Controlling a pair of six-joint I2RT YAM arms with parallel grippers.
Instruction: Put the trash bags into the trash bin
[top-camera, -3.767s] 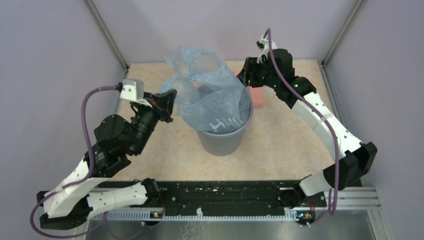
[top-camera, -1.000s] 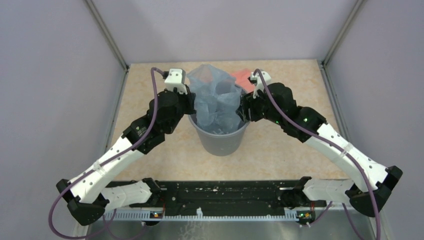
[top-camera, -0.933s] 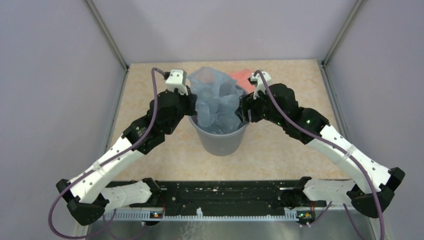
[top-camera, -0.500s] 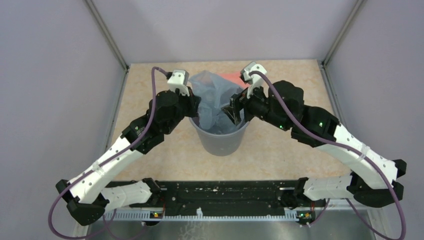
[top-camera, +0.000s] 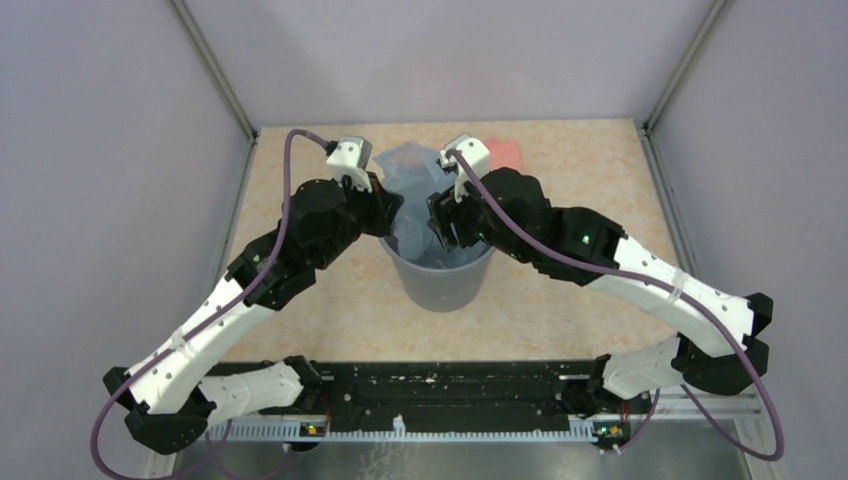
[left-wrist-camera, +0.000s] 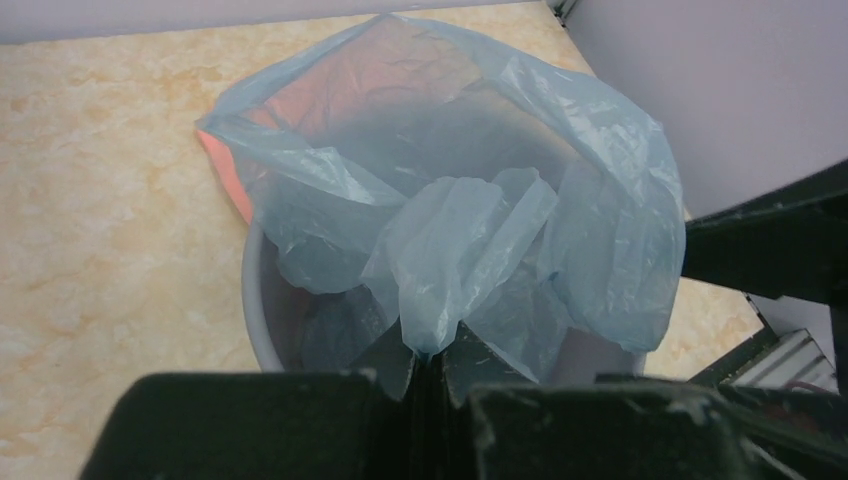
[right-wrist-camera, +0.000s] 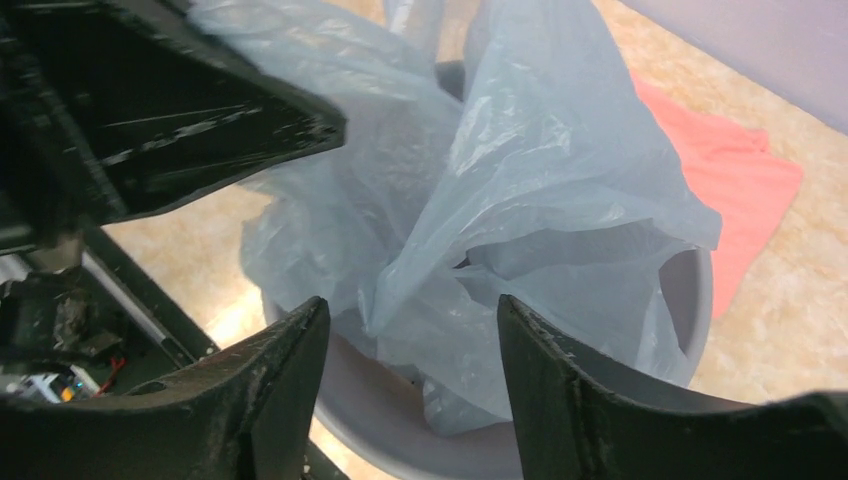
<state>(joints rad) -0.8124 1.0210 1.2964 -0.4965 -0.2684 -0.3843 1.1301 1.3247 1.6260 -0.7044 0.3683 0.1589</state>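
The job looks to be in its stuffing-down stage: the bag (top-camera: 412, 180) sits with its lower part inside the bin (top-camera: 445, 290) at the middle of the table (top-camera: 570, 290), but a good puff of pale blue film stands above the rim, leaning toward 12 o'clock. The left claw (top-camera: 386, 216) is at the bin's 10 o'clock edge, its fingers pressed together on a twisted fold of the bag, which the left wrist view shows running straight into the pinch. The right claw (top-camera: 446, 226) hangs over the mouth of the bin with its fingers apart, the bag bulging between and beyond them, gripping nothing that I can make out. I reckon the next move calls for pushing that loose top down past the rim without tipping the light bin, and the left claw letting go low enough that the film does not spring back. A pink cloth (top-camera: 505, 152) lies flat at 1 o'clock behind the bin. I can read no lettering, brand or label on the bag or bin from here.
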